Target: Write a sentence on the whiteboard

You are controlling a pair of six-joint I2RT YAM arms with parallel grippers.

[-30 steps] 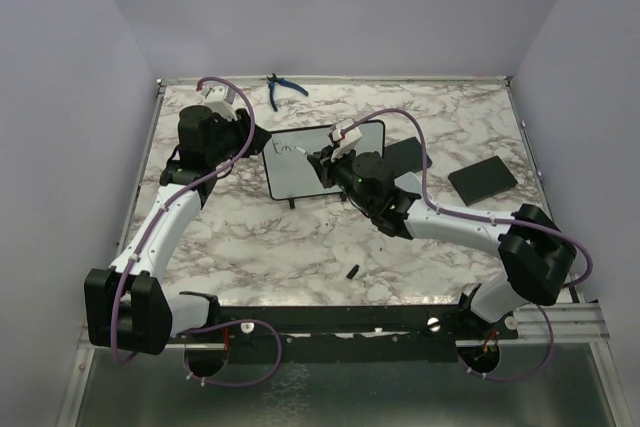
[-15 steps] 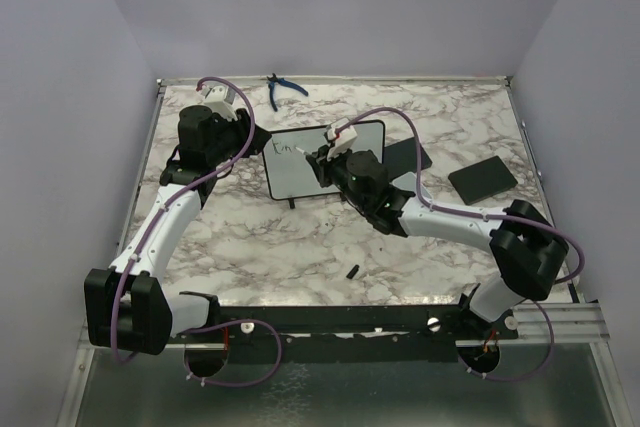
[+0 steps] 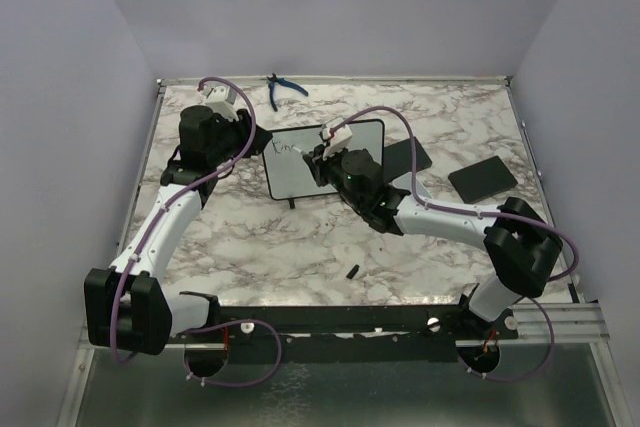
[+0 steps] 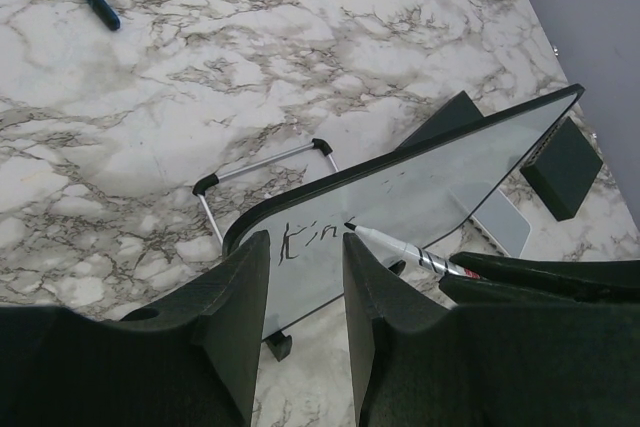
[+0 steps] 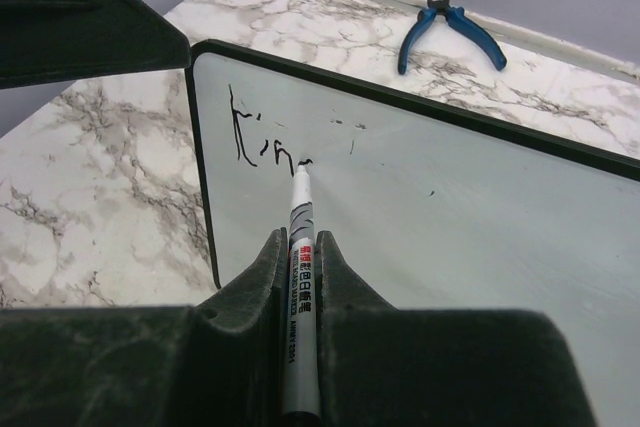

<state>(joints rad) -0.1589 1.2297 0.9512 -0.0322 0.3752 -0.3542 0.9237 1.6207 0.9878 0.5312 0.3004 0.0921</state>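
Directly ahead of right hand (image 5: 298, 240): whiteboard (image 5: 470, 217), marker (image 5: 302, 199) tip touching.

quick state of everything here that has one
whiteboard: propped up, tilted back, mostly blank
sentence: barely begun, reads "Kin"
marker: uncapped, tip on the whiteboard
right pincer: shut on marker
left pincer: fingers apart at whiteboard's corner, grip unclear
pliers: lying flat, handles spread

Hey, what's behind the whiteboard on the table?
Behind the whiteboard a silver wire stand with black tips sticks out, and a flat black pad pokes out past its top edge. The board hides the rest of that pad and where the stand joins it.
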